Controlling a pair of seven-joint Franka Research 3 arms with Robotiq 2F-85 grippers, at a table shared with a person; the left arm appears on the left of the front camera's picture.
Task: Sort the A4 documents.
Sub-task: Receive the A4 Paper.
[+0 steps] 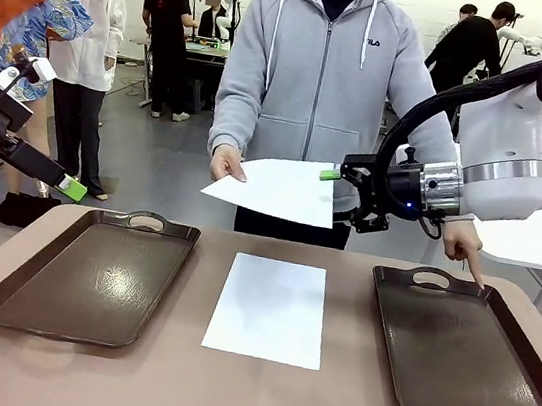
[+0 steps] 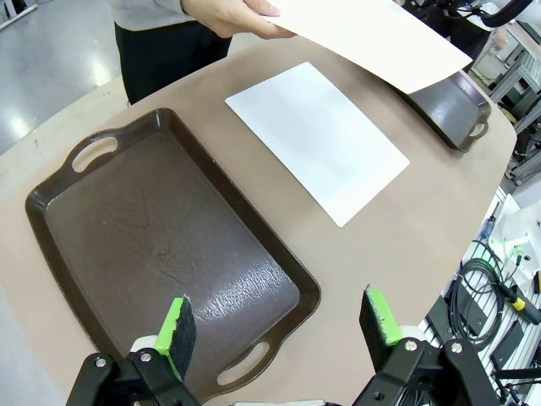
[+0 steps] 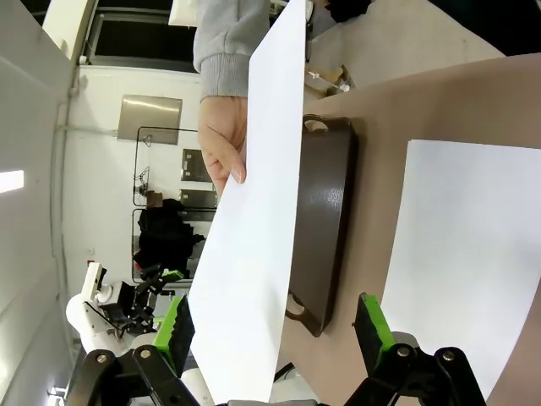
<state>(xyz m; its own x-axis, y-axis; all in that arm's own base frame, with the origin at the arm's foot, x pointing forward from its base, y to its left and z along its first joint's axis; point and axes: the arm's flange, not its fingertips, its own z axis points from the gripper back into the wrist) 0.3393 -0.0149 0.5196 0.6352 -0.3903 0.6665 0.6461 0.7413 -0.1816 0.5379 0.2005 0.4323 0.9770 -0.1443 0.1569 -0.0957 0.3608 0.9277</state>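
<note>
A person across the table holds one white A4 document (image 1: pixel 273 188) in the air by its left edge. My right gripper (image 1: pixel 333 176) is at that sheet's right edge, open. In the right wrist view the held sheet (image 3: pixel 254 254) runs edge-on between the green fingers (image 3: pixel 175 334), closer to the left one, and neither pad presses it. A second A4 document (image 1: pixel 269 309) lies flat on the table between the two trays. My left gripper (image 1: pixel 71 187) hangs open at the far left, above the left tray's near end (image 2: pixel 169 245), holding nothing.
Two dark brown handled trays rest on the tan table: the left tray (image 1: pixel 89 273) and the right tray (image 1: pixel 472 353), both with bare floors. The person's other hand (image 1: pixel 467 246) points a finger down at the right tray's far rim. Other people stand farther back.
</note>
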